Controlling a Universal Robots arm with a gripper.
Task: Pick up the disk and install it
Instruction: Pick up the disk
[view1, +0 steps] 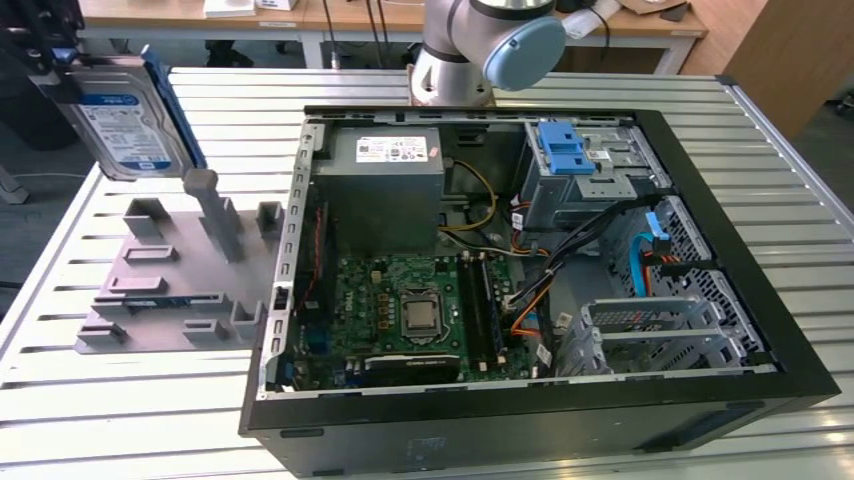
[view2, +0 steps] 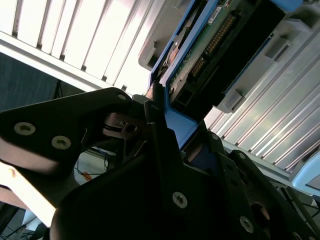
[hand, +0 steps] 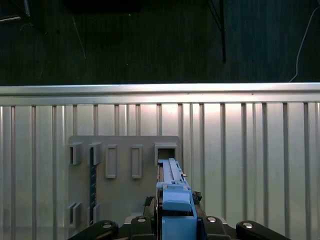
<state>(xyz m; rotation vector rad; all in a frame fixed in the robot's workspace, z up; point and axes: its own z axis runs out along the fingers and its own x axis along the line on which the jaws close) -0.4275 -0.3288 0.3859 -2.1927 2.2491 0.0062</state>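
Black jaws clamped the silver rectangular blue-railed disk by one end, upright above grey plastic stand on slatted metal worktop.

From my console the disk reads as bare silver metal under a glossy paper label, its rails smooth blue plastic. The pincer looks matt black, dotted with shiny screw heads. The stand is dull grey plastic. The bench is ribbed metal with a satin sheen. The computer case is matt black outside.
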